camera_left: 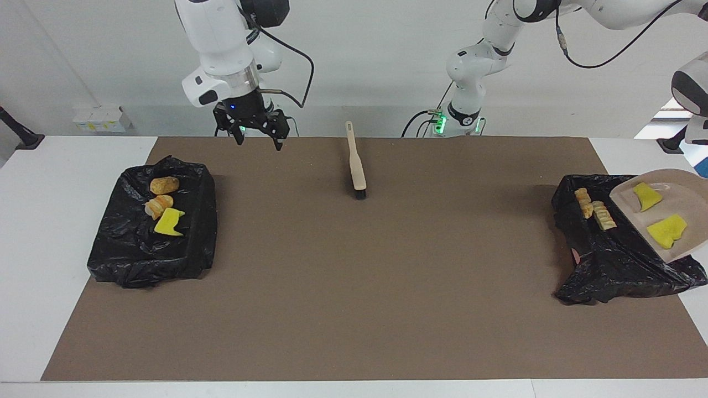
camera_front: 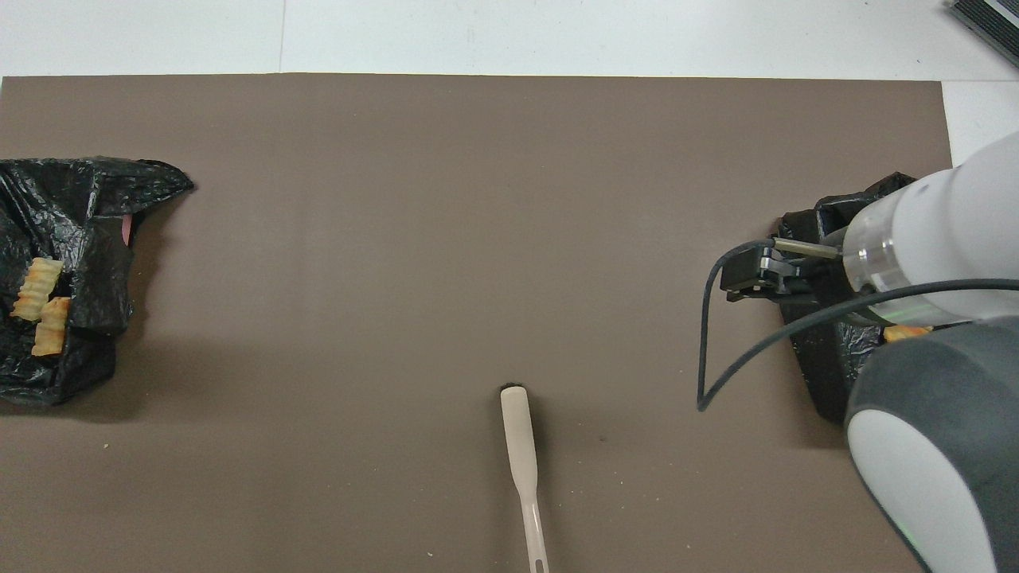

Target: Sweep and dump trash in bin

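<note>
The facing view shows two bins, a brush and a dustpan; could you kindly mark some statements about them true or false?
1. The brush lies on the mat, unheld. True.
2. The right gripper is shut on the brush. False: it is open, empty and apart from it.
3. Two yellow chunks sit on the dustpan. True.
4. The bin at the right arm's end is empty. False: three scraps lie on it.
5. Two beige lumps lie on the mat. False: they are on the bin at the left arm's end.
</note>
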`<state>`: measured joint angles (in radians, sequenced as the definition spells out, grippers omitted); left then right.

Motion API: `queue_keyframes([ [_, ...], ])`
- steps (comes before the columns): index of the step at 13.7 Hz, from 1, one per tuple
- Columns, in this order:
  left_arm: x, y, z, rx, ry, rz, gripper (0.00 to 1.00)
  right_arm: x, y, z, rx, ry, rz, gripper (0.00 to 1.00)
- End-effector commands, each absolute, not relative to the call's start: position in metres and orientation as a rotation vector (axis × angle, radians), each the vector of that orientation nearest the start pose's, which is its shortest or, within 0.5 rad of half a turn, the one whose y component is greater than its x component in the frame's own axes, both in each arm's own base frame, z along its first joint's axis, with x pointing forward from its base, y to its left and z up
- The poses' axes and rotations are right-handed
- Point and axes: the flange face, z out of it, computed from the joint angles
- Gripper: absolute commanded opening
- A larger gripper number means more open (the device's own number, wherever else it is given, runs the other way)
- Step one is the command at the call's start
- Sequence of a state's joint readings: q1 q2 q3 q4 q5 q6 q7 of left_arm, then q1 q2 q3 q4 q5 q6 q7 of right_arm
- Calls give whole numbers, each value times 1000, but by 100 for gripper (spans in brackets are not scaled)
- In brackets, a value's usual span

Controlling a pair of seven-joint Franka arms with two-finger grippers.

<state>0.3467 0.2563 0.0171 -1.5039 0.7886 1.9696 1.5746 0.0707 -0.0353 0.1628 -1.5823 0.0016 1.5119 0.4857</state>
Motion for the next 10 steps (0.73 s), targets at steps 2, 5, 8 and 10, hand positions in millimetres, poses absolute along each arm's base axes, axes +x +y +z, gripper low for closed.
queue_keyframes([
  [2, 600, 257, 582, -1778, 1546, 680, 0, 526, 91, 667, -3166, 478, 17, 100],
  [5, 597, 243, 602, -1697, 1512, 707, 0, 535, 73, 683, -3162, 490, 20, 100],
  [8, 587, 237, 591, -1634, 1525, 717, 0, 544, 71, 695, -3183, 486, 17, 100],
  [10, 591, 239, 586, -1607, 1539, 681, 0, 544, 71, 694, -3163, 485, 17, 100],
])
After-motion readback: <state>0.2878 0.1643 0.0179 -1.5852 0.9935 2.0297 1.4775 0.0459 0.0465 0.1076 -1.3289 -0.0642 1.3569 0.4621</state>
